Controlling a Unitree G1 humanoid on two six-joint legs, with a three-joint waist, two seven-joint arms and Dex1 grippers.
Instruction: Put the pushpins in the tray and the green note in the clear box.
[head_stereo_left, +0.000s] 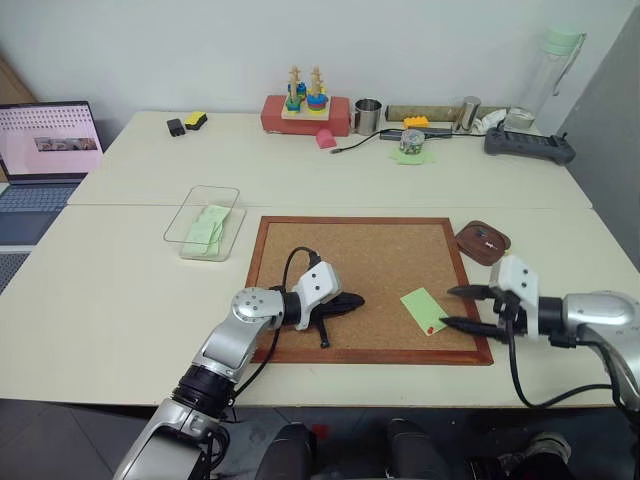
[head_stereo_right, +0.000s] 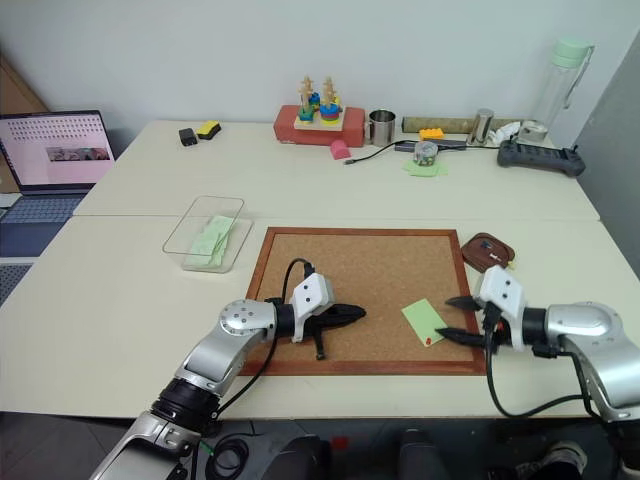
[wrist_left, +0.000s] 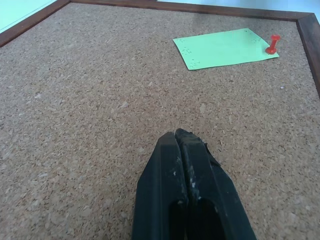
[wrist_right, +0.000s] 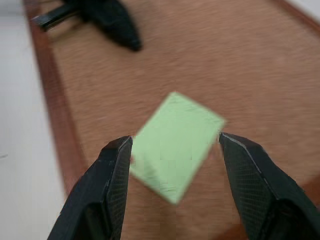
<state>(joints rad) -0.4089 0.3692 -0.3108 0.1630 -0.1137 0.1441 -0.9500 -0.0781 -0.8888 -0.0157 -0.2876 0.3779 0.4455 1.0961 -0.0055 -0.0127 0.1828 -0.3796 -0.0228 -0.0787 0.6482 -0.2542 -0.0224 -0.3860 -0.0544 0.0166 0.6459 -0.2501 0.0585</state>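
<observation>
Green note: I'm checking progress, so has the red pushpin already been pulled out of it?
No. The red pushpin stands at a corner of the green note on the cork board.

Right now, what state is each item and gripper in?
Left gripper: shut, empty, over the cork board.
Right gripper: open, empty.
Light green paper note: flat on board, held by red pushpin.
Clear plastic box: open, holds pale papers.
Brown wooden tray: beside board.
</observation>
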